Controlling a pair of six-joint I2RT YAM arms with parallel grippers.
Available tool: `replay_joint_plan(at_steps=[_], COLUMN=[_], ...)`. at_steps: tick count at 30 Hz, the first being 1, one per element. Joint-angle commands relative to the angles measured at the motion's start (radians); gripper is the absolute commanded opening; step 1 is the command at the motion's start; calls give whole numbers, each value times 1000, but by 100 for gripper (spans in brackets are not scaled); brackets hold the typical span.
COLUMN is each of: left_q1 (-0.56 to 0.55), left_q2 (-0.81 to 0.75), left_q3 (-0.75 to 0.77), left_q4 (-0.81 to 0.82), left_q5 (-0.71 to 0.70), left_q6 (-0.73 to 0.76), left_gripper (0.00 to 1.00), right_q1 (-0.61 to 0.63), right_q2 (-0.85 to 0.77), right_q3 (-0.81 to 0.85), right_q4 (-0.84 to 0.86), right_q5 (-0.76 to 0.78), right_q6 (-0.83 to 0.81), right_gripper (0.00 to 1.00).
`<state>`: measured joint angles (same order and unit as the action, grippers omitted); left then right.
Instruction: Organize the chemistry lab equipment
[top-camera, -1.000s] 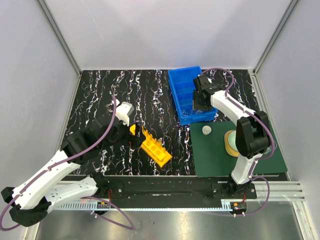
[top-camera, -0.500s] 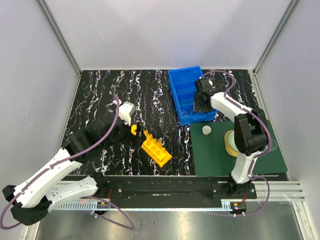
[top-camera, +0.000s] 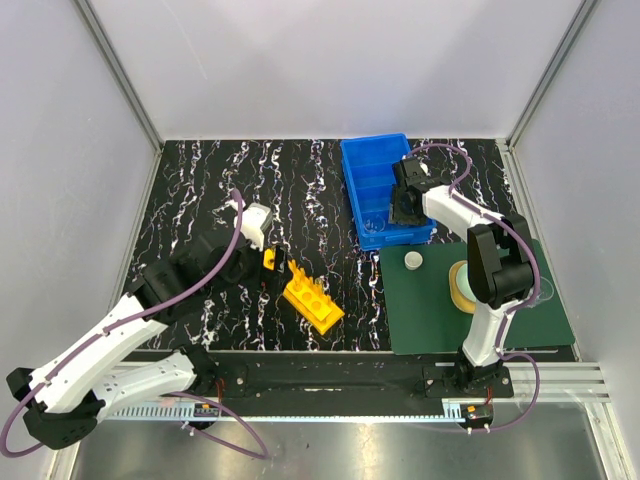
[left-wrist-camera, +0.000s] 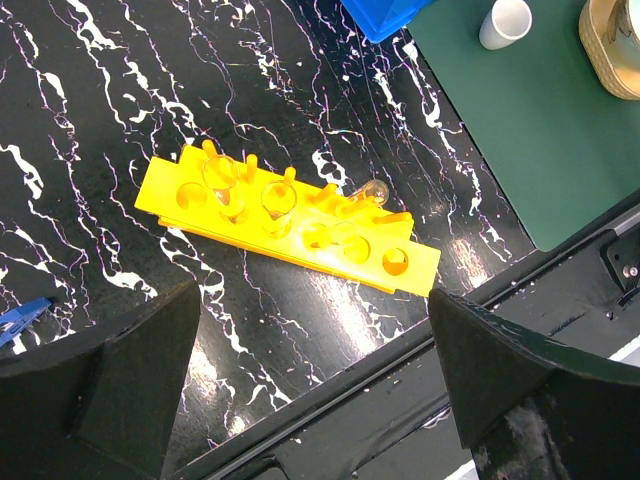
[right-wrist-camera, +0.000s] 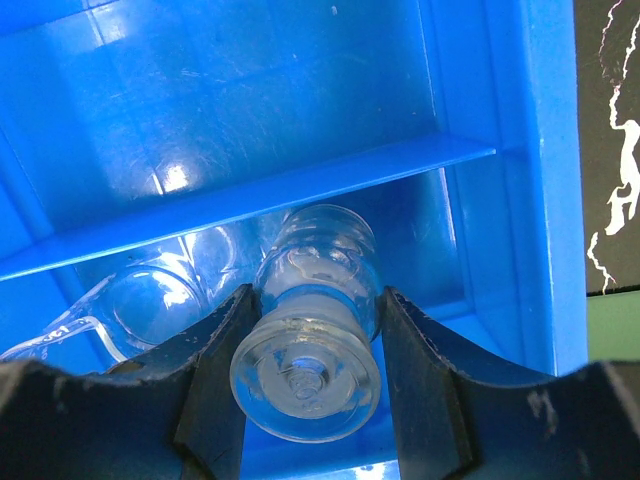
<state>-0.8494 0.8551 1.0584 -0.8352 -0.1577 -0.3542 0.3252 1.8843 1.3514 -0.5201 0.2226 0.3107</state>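
Note:
The yellow rack (top-camera: 312, 300) lies on the black marbled table, and the left wrist view (left-wrist-camera: 290, 215) shows two clear glass tubes (left-wrist-camera: 225, 188) standing in its holes. A small glass bulb (left-wrist-camera: 372, 190) lies against the rack. My left gripper (top-camera: 268, 262) hovers open and empty above the rack's near side (left-wrist-camera: 312, 300). My right gripper (top-camera: 405, 208) is inside the near compartment of the blue divided bin (top-camera: 368, 172). In its wrist view the gripper (right-wrist-camera: 314, 335) is shut on a small clear glass bottle (right-wrist-camera: 320, 265). A second glass beaker (right-wrist-camera: 150, 300) lies beside it. The small white round piece (top-camera: 413, 260) stands on the mat.
The dark green mat (top-camera: 500, 310) lies at the front right, with the pale green dome on a tan disc (top-camera: 463, 285) on it. The bin's right wall (right-wrist-camera: 520, 150) is close to my right finger. Grey walls enclose the table on three sides.
My right gripper has shifted slightly right inside the bin, and the bin has slid a little right with it. My left gripper has edged slightly toward the rack.

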Motion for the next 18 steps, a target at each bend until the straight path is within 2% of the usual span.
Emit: replay_joint_plan(at_steps=[1,3,6,18], left_q1=[4,4,6,6], left_q2=[4,4,4,9], left_q3=[9,8,8,11], left_q4=[35,36,36,36], left_q5=[-16,-16,-16,-16], left_q6=[15,15,15,15], left_gripper=[99,99,99,99], right_q1=[-3,-3,-2,-3], right_q2=[-1,-8,-20,-51], right_q3=[-6,-5,2,67], right_q4=[2,2,-3,-72], right_q5=[-8,-8,-8,9], right_q6=[13,11,10,-7], right_gripper=[38,46,51,67])
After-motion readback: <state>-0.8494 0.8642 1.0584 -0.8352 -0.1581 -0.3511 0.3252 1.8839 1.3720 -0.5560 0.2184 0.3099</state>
